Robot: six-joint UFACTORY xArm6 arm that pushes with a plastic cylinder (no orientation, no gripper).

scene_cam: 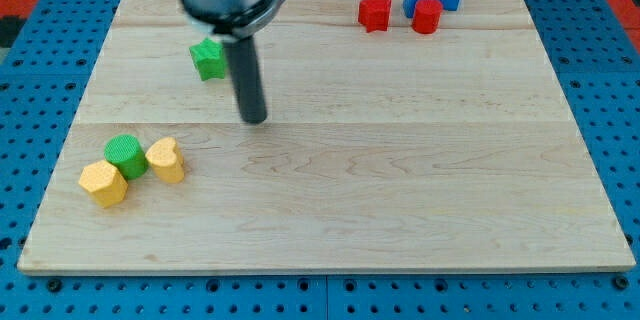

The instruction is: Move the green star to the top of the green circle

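Upper left of frame, green star [208,59] sitting well apart from green circle [125,154] at lower left, tip [254,117] hovering just right-below star, no fingers on rod, push remaining.

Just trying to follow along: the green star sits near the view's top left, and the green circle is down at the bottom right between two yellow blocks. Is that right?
Not quite. The camera view shows the green circle at the bottom left, not the bottom right. The rest holds: it sits between two yellow blocks, and the green star is near the top left.
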